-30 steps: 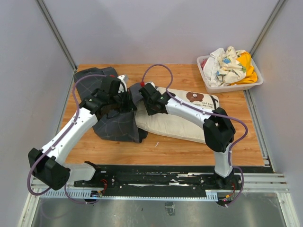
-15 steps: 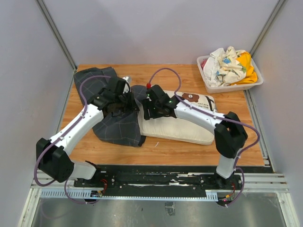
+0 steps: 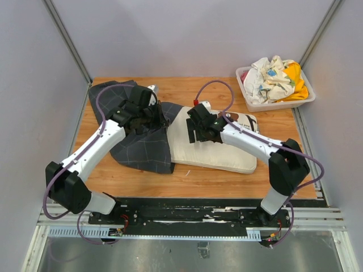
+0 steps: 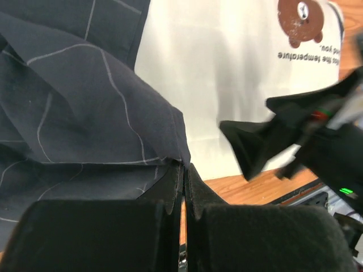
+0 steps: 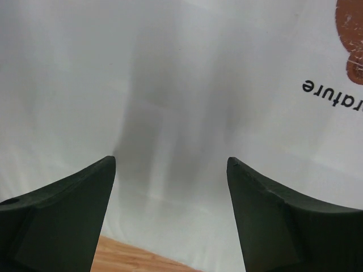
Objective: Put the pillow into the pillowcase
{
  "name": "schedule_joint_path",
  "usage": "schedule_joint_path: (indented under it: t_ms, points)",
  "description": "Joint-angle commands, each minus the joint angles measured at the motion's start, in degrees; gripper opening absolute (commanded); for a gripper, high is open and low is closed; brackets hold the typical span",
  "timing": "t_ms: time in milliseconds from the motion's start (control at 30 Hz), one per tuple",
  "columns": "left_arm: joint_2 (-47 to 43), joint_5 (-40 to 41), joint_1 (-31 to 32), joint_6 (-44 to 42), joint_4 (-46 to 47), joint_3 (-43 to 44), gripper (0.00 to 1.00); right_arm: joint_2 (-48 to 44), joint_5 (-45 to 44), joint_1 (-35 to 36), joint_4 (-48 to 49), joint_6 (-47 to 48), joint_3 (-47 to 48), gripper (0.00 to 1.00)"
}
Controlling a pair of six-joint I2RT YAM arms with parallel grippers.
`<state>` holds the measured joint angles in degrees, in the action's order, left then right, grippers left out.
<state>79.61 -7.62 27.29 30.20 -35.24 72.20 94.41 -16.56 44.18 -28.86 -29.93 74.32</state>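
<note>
While its jaws are pressed together on a fold at the edge of the dark charcoal-grey, grid-checked fabric pillowcase (image 4: 74, 113), the left gripper (image 4: 182, 170) holds that edge lifted just beside the left end of the cream-white soft pillow (image 4: 227, 68). The right gripper (image 5: 170, 161) has its jaws apart and empty, right over the pillow's pale top. Near it sits a brown bear print (image 4: 300, 22) with upside-down writing, readable only in part as "the temperature" and "you." The pillowcase spreads toward the far left corner of the wooden table (image 3: 198, 175); the pillow lies mid-table. A white plastic bin (image 3: 275, 105) of crumpled cloths (image 3: 275, 76) occupies the far right corner.
</note>
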Motion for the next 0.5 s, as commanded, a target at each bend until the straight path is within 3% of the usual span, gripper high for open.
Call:
schedule_joint_path:
  t_ms: [0,100,167,233,333,467]
  points:
    - [1.2,0.5,0.4,-0.7,-0.5,4.8,0.0,6.2,-4.4,-1.4,0.0,1.1,1.2,0.81]
    - [1.9,0.3,0.4,-1.0,-1.3,6.3,0.0,10.6,-2.1,-1.9,1.1,0.2,3.3,0.81]
    - [1.9,0.2,0.4,-0.9,-1.3,6.3,0.0,13.3,0.0,-2.0,1.1,-0.3,4.6,0.73]
    - [1.9,0.2,0.4,-0.8,-1.3,6.1,0.0,15.2,1.4,-2.0,1.5,-1.3,4.8,0.53]
    - [2.0,0.2,0.4,-0.9,-1.3,5.9,0.0,16.1,2.4,-1.9,1.6,-2.5,3.6,0.03]
    - [2.5,0.0,0.4,-1.0,-1.1,5.9,0.0,10.7,2.4,-1.8,2.1,-2.7,0.1,0.01]
